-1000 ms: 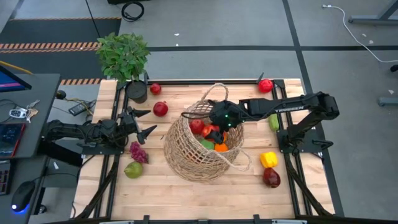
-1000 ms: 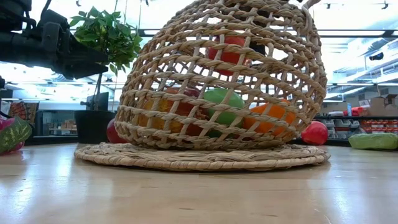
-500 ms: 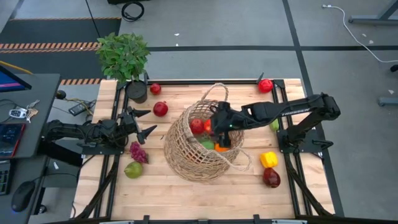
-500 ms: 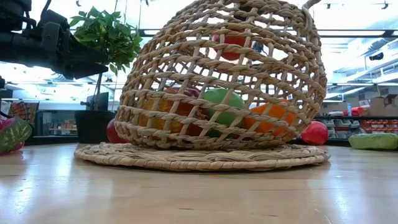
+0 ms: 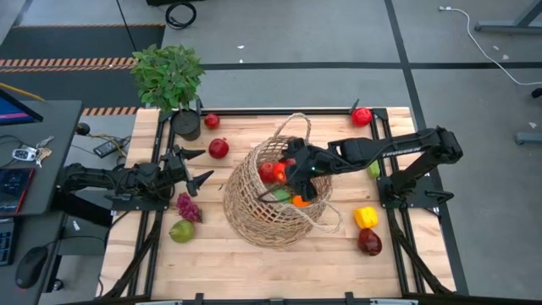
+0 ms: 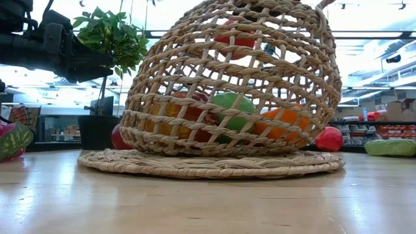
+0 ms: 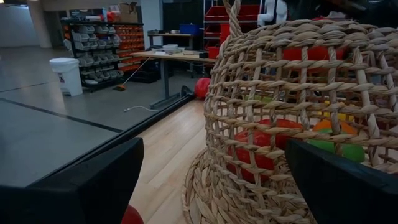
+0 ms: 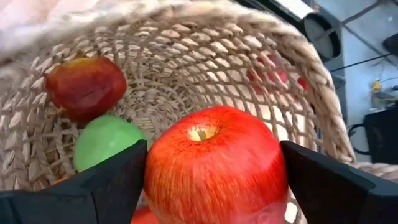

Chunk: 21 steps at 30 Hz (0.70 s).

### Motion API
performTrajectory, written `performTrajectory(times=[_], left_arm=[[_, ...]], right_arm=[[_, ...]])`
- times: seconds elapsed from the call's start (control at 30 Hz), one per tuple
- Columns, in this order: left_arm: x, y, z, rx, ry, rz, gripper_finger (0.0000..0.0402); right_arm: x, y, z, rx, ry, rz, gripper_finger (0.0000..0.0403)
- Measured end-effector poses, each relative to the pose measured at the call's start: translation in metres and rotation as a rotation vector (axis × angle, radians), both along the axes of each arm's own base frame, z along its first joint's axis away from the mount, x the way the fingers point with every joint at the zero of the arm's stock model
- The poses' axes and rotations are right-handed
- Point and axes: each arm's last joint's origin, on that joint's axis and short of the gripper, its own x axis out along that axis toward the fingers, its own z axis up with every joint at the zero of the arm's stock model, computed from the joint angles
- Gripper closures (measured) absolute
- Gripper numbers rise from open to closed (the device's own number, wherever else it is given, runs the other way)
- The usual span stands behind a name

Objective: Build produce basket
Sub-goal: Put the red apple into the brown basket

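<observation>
On the counter (image 5: 254, 258), one wicker basket (image 5: 262, 212) stands between two arms, with eight pieces of produce lying outside it: three red fruits (image 5: 218, 148), a purple grape bunch (image 5: 187, 206), a green pear (image 5: 181, 230), a green vegetable (image 5: 373, 167), a yellow pepper (image 5: 366, 217) and a dark red fruit (image 5: 369, 242). Inside the basket lie a dark red apple (image 8: 85, 87), a green fruit (image 8: 102, 142) and something orange (image 5: 300, 201). The right gripper (image 5: 292, 174) grips a red apple (image 8: 214, 168) between wide jaws and has risen a little over the basket's opening since a second ago. The left gripper (image 5: 196, 166) waits unchanged beside the basket, jaws open and empty.
</observation>
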Motion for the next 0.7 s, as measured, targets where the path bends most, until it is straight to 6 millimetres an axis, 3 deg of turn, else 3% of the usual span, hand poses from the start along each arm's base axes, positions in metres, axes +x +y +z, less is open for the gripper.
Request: performTrajectory(times=[0.2, 0.53, 0.7], left_arm=[[0.000, 0.000, 0.000, 0.000, 0.000, 0.000, 0.0004], [0.000, 0.000, 0.000, 0.000, 0.000, 0.000, 0.0004], [0.000, 0.000, 0.000, 0.000, 0.000, 0.000, 0.0004]], right_arm=[[0.000, -0.012, -0.023, 0.100, 0.036, -0.005, 0.0041], [0.011, -0.019, -0.099, 0.116, 0.088, -0.027, 0.0034], [0.015, -0.026, -0.113, 0.139, 0.133, -0.075, 0.0010]])
